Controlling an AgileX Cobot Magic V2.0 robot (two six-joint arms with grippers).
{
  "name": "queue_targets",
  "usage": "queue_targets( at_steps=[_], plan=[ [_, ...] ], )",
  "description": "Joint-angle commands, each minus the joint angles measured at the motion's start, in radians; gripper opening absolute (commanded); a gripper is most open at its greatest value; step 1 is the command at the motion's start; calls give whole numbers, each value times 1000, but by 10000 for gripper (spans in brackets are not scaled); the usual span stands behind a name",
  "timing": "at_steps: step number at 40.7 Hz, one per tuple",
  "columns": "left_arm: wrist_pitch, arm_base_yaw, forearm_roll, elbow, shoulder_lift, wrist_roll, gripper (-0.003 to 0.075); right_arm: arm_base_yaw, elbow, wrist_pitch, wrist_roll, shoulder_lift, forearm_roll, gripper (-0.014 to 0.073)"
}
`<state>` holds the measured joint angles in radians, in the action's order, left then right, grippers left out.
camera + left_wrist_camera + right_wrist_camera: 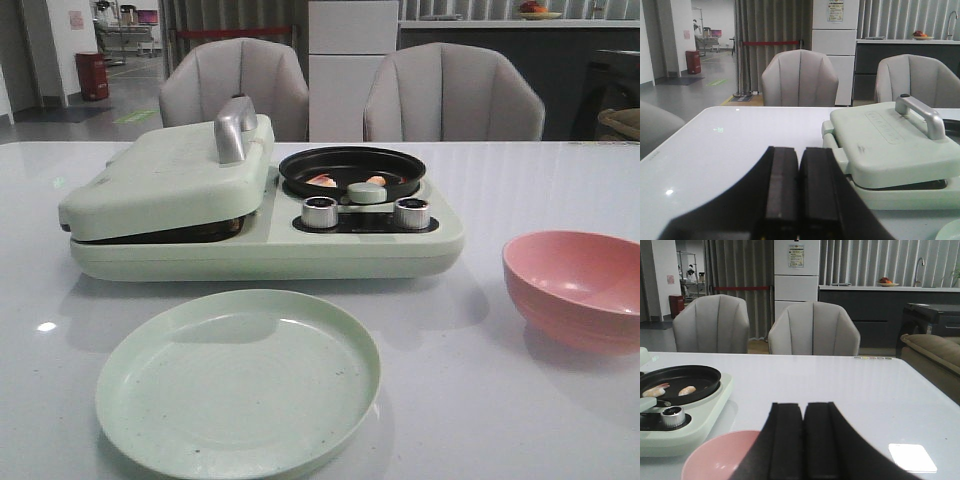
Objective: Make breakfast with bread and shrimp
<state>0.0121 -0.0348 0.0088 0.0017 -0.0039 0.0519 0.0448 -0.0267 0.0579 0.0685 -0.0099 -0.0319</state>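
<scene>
— What do you see past your right gripper (804, 440)?

— Its black fingers (786, 440) pressed together, nothing between them. A pink bowl (715, 457) sits just beside them on the white table (850, 390).

— And the shrimp (655, 389)?

— Two pale pieces, apart, in the black pan (695, 377) on your green cooker (710, 412), a silver knob (672, 416) in front.
</scene>
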Motion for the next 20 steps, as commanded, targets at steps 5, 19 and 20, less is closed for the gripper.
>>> queue_targets(
  at_steps=[5, 19, 20],
  plan=[
    [-90, 1, -9, 30, -18, -1, 101, 5, 15, 4, 12, -22, 12, 15],
    [-90, 1, -9, 30, -18, -1, 101, 5, 15, 8, 11, -21, 14, 15],
    [-90, 1, -9, 30, -18, -1, 101, 5, 15, 8, 11, -21, 14, 15]
  ],
)
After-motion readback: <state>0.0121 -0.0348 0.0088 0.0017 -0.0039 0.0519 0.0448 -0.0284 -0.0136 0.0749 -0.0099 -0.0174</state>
